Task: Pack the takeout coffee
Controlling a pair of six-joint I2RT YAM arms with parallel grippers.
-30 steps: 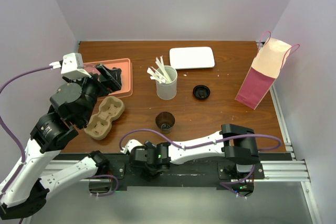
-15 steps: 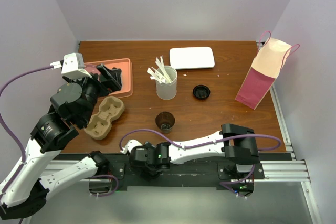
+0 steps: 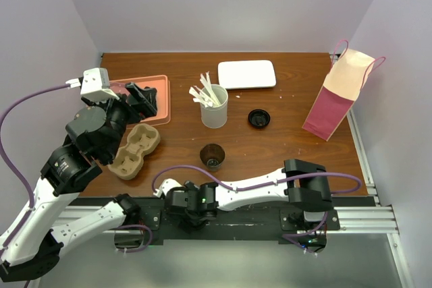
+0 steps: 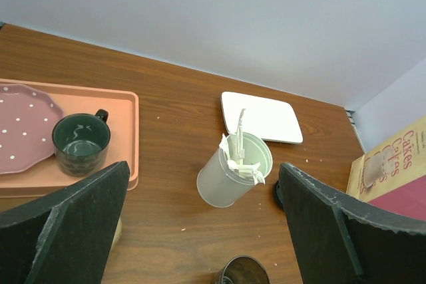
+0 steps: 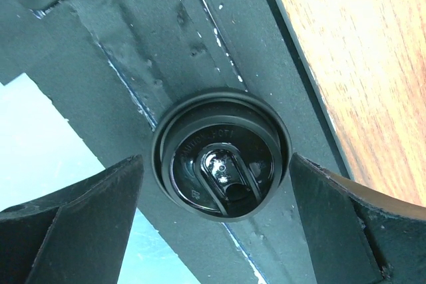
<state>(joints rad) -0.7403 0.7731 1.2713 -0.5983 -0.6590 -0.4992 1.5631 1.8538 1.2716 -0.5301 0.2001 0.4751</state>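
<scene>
The small dark brown paper cup (image 3: 212,156) stands upright and open-topped on the brown wooden table (image 3: 290,153), near its front edge and to the right of the beige pulp two-cup carrier (image 3: 135,149). A round black plastic lid (image 3: 258,118) lies apart from it, farther back. The right gripper (image 5: 216,164) sits low over the black base rail (image 5: 133,44), its fingers spread wide on either side of a second round black lid (image 5: 219,131) and touching neither edge. Whether that lid rests on anything is unclear. The left gripper (image 4: 203,171) hangs by the salmon plastic tray (image 4: 126,138), likewise spread and holding nothing. A pink paper bag (image 3: 341,96) stands at the right edge.
</scene>
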